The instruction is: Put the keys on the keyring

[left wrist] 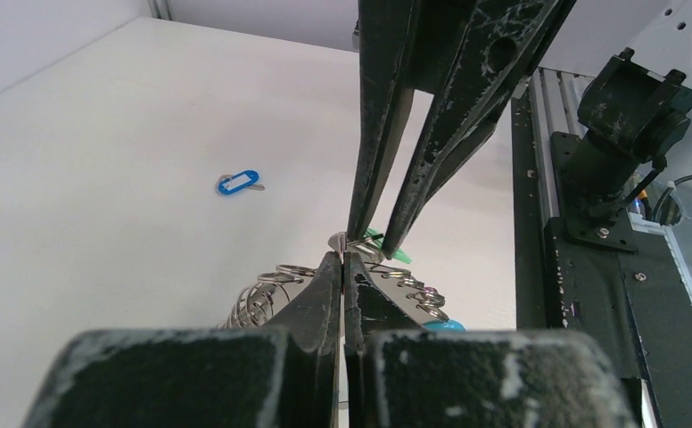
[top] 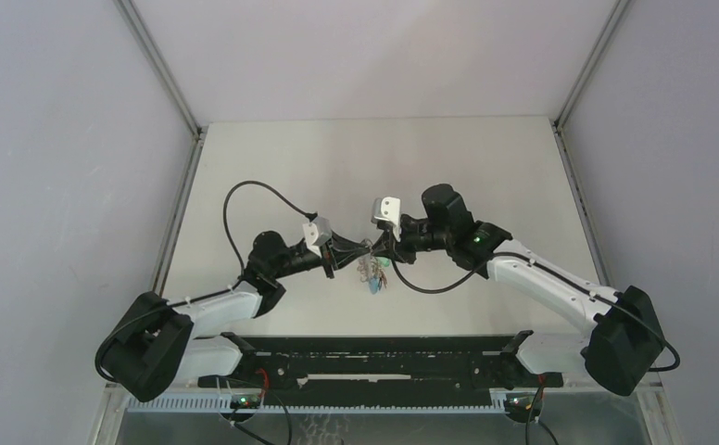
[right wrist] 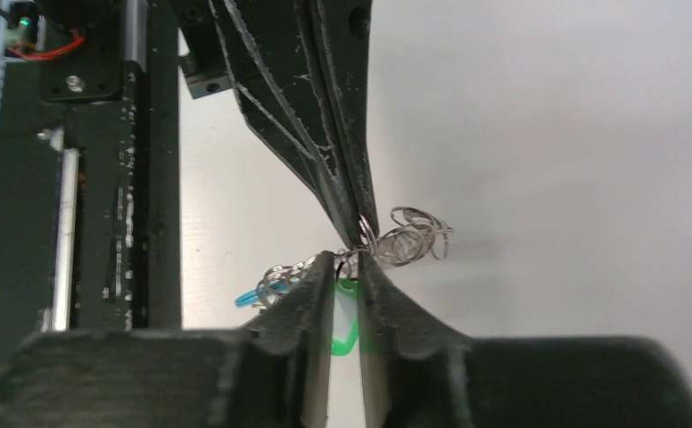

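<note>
Left gripper (left wrist: 344, 259) sits closest, its jaws pressed tight on a wire of the keyring (left wrist: 271, 290). It holds the bunch of silver links midway between the arms, seemingly clear of the table (left wrist: 102, 134), so the hoop stays steady. Right gripper (left wrist: 369, 239) meets it tip to tip, fingers nearly together on what looks like the green-tagged key (right wrist: 347, 325), lined up for threading. Well apart lies a blue-tagged key (left wrist: 237, 183), probably waiting its turn.

top view looks down from high at the near edge over the whole tabletop (top: 374, 158); both wrist views sit close, facing each other's jaws.
</note>
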